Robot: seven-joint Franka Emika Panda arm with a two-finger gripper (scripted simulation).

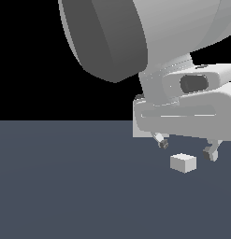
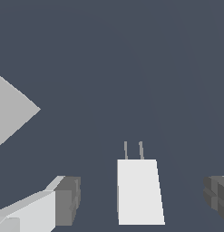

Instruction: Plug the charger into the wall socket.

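Observation:
The charger is a small off-white block lying on the dark floor, and in the wrist view the charger shows two thin prongs pointing away from the camera. My gripper hangs open just above it, one fingertip on each side. In the wrist view my gripper straddles the block without touching it, with its pads well apart. Only a light-grey corner of the wall socket shows, off to one side of the charger. I cannot make out the socket in the exterior view.
The large grey arm link fills the top of the exterior view, with the hand body below it. The dark blue-grey floor stretches around the charger.

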